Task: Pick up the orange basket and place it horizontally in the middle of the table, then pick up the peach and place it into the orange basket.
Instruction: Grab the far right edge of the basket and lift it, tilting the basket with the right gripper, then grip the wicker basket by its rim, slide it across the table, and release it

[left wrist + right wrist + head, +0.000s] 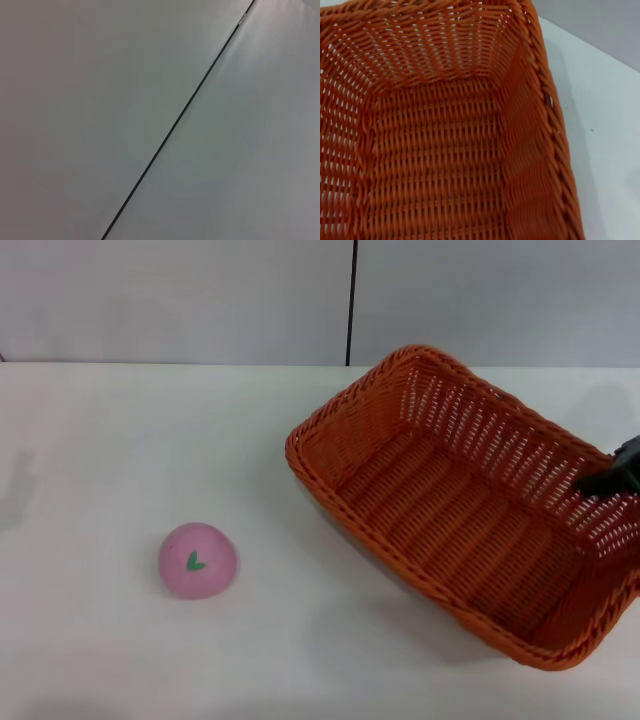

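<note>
The orange basket [350, 405] is at the right of the table [130, 430], set diagonally, with nothing inside. A shadow lies by its near-left end, which rests on the tabletop. My right gripper [612, 478] shows as a dark piece at the basket's far right rim and is closing on that rim. The right wrist view looks straight down into the basket [435, 150], showing its woven floor and walls. The pink peach [197, 560] lies at the front left of the table, well apart from the basket. My left gripper is out of view.
The left wrist view holds only grey wall panels with a dark seam [175, 125]. The same wall stands behind the table's far edge [200, 363]. White tabletop stretches between the peach and the basket.
</note>
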You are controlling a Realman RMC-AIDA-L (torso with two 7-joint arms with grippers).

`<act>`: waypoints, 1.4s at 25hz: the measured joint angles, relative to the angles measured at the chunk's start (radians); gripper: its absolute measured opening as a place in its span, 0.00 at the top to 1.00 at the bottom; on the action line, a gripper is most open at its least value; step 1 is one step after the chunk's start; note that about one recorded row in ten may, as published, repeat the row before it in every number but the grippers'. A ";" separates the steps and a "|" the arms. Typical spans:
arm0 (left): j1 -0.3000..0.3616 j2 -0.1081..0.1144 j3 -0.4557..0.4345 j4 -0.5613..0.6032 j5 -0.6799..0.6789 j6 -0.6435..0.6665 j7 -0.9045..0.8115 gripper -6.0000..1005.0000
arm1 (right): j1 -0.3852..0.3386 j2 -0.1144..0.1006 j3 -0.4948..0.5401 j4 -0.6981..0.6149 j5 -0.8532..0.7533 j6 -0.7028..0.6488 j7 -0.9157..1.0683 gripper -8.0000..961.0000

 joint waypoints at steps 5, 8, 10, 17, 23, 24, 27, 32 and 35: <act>0.000 0.000 0.000 0.000 0.000 0.002 0.000 0.19 | -0.004 -0.001 0.011 -0.004 0.003 -0.002 -0.005 0.75; 0.000 0.000 0.000 0.000 0.000 0.003 0.000 0.19 | -0.008 -0.003 0.012 -0.011 0.005 -0.002 -0.006 0.77; 0.000 0.000 -0.001 0.000 0.000 0.003 0.000 0.19 | -0.018 -0.003 0.017 -0.036 0.013 -0.002 -0.007 0.78; 0.000 0.000 -0.002 -0.011 0.000 0.009 0.000 0.19 | -0.052 -0.016 0.121 -0.086 0.191 -0.024 -0.044 0.82; 0.000 0.000 -0.004 -0.011 -0.001 0.009 -0.003 0.19 | -0.066 -0.056 0.227 -0.083 0.395 -0.115 -0.095 0.82; 0.000 0.000 -0.004 -0.011 -0.003 0.009 -0.007 0.19 | -0.067 -0.064 0.256 -0.082 0.436 -0.141 -0.104 0.82; -0.001 0.000 -0.006 -0.011 -0.006 0.009 -0.012 0.19 | -0.071 -0.105 0.341 -0.077 0.577 -0.231 -0.126 0.82; -0.005 0.000 -0.006 -0.011 -0.007 0.009 -0.013 0.19 | -0.074 -0.155 0.362 -0.059 0.698 -0.276 -0.142 0.82; -0.006 0.000 -0.006 -0.012 -0.005 0.009 -0.013 0.19 | -0.062 -0.174 0.362 -0.040 0.738 -0.303 -0.178 0.82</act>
